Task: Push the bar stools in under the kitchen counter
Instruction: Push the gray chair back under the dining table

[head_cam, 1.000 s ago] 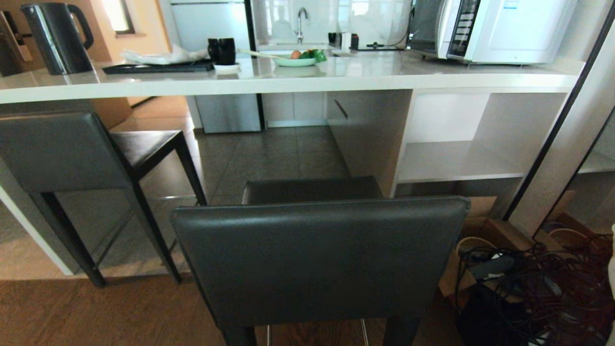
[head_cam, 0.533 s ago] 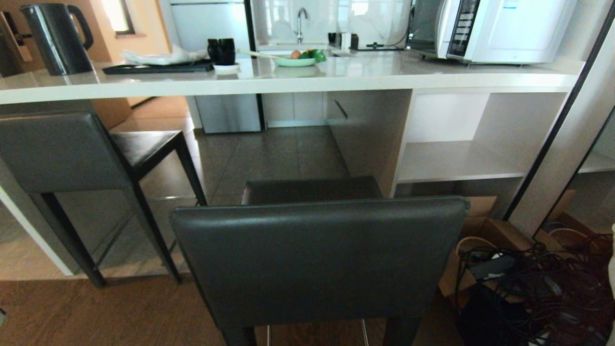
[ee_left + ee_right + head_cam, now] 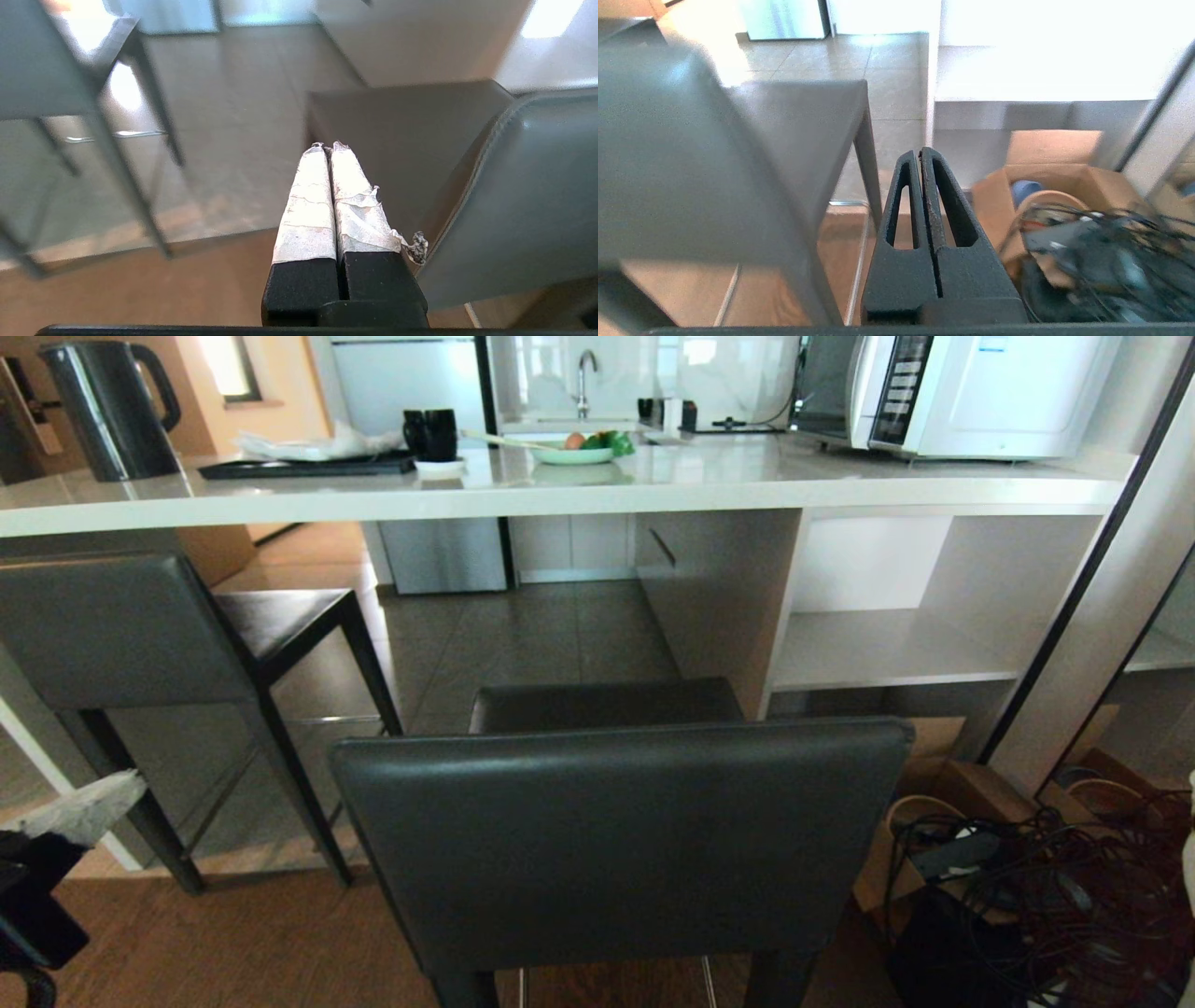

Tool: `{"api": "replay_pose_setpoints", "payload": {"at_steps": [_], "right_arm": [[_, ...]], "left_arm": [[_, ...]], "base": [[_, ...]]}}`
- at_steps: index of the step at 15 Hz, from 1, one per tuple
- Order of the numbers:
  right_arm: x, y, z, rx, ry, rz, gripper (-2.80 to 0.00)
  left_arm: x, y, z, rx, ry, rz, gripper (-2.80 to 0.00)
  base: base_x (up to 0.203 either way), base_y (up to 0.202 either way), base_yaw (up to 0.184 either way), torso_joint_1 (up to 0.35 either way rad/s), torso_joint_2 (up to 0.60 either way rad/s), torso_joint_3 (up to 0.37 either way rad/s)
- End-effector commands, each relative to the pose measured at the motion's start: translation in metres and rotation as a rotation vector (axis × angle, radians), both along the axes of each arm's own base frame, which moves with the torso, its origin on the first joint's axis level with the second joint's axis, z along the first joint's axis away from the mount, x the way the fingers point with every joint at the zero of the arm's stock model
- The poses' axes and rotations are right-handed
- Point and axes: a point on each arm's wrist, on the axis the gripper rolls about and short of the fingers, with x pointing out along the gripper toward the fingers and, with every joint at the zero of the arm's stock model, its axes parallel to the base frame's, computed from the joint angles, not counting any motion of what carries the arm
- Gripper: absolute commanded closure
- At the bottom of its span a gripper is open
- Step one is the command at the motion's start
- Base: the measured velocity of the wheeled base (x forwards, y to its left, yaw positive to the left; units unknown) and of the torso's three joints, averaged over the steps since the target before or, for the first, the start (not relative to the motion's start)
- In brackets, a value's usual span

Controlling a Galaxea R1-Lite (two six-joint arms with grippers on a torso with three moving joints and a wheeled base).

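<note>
1. Dead centre at the bottom of the head view stands the near bar stool (image 3: 621, 840), its broad dark grey leather backrest facing me and its flat seat only just reaching toward the long glossy off-white stone kitchen counter (image 3: 523, 490), whose edge runs across the upper part of the frame.
2. A second matching dark stool (image 3: 140, 635) sits at mid left, its seat partly beneath the counter edge, slim legs and a thin chrome footrest bar showing below.
3. The left gripper (image 3: 84, 807) shows at the lower left edge, its white-taped fingers (image 3: 327, 196) pressed together, holding nothing, apart from both stools.
4. The right gripper (image 3: 922, 161) is seen only from its wrist camera: black fingers closed flat on each other, empty, just beside the near stool's backrest.
5. At lower right a tangle of black cables (image 3: 1036, 887) and brown cardboard boxes (image 3: 971, 789) crowd the floor beside the near stool.
6. On the counter: a black electric kettle (image 3: 107, 406) upper left, a pale green plate of food (image 3: 574, 448), and a white microwave (image 3: 952, 392) upper right.
7. White open shelving (image 3: 887, 653) fills the space under the counter's right part.
</note>
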Motion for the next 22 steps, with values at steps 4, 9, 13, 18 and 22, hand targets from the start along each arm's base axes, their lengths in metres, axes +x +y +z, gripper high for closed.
{"api": "replay_pose_setpoints", "payload": {"at_steps": [4,9,13,18,22], "right_arm": [[0.116,0.016,-0.015,0.079,0.138,0.07,0.0],[0.152,0.053,-0.033,0.076,0.137,0.152,0.0],[0.144,0.071,-0.039,0.013,0.128,0.226,0.0],[0.142,0.088,-0.046,-0.011,0.138,0.297,0.0],[0.14,0.098,-0.05,-0.02,0.155,0.344,0.0]], "left_arm": [[0.056,-0.013,-0.032,-0.022,0.203,-0.036,0.0],[0.088,-0.042,-0.051,-0.012,0.15,0.007,0.0],[0.085,-0.056,-0.052,-0.036,0.153,-0.05,0.0],[0.088,-0.065,-0.059,-0.035,0.189,-0.072,0.0],[0.092,-0.071,-0.061,-0.035,0.2,-0.089,0.0]], "base": [[0.0,0.0,0.0,0.0,0.0,0.0],[0.0,0.0,0.0,0.0,0.0,0.0],[0.0,0.0,0.0,0.0,0.0,0.0],[0.0,0.0,0.0,0.0,0.0,0.0],[0.0,0.0,0.0,0.0,0.0,0.0]]}}
